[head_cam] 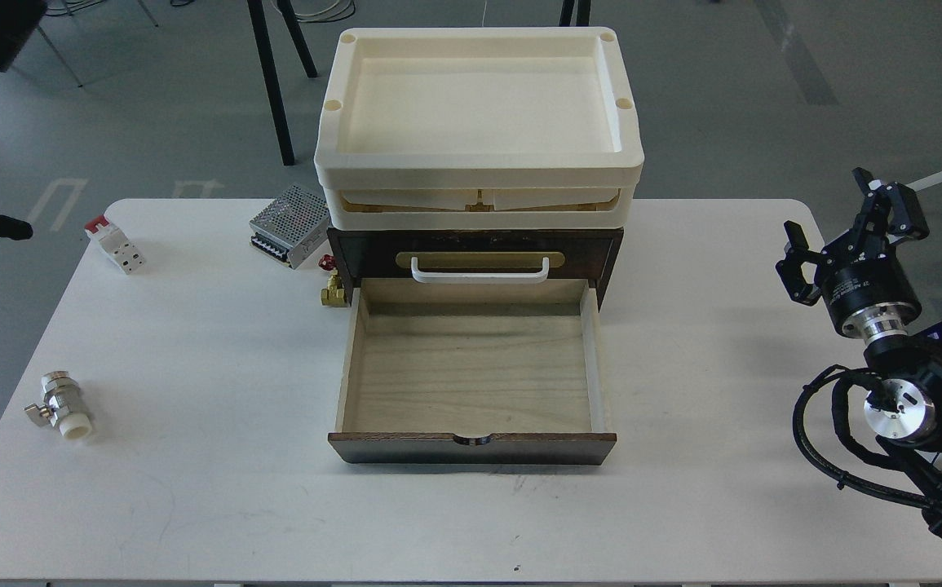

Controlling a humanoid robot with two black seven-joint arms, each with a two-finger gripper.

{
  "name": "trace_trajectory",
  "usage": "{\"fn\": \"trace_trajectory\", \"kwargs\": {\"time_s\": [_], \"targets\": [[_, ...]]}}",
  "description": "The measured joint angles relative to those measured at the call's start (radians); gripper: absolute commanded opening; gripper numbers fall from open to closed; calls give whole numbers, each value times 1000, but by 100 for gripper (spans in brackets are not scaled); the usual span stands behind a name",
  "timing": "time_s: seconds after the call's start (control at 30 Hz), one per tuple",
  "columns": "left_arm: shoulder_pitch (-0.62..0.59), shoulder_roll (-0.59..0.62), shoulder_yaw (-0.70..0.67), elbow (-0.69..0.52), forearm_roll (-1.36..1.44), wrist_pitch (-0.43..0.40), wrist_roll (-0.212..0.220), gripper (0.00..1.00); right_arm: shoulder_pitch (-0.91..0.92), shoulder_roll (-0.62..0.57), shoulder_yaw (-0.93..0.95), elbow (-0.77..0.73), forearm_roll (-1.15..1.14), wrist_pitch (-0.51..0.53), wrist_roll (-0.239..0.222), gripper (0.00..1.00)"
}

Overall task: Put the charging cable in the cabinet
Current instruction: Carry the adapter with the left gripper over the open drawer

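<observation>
The cabinet (611,259) is dark glossy wood, its drawer (471,375) pale matt wood inside, the trays (479,175) smooth cream plastic, the table (218,391) matt white, the power box (291,224) perforated metal.

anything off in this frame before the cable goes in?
Yes: no charging cable shows anywhere in view. The cabinet has its lower drawer pulled out with nothing in it. The right gripper is open, holding nothing, off the table's right side. No left gripper in view. Nothing looks spilled or damaged.
</observation>
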Motion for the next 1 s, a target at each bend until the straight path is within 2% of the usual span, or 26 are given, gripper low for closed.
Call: {"fn": "trace_trajectory", "kwargs": {"time_s": [0.13,0.43,0.83,1.0], "targets": [[0,-95,81,-52,112,-27,0,2,0,0,0,-1,0,0,0,99],[41,-257,316,-55,322,-19,0,2,0,1,2,-3,0,0,0,99],[202,-421,344,95,426,-2,0,2,0,1,2,-7,0,0,0,99],[286,-471,344,160,425,54,0,3,0,0,2,-7,0,0,0,99]]}}
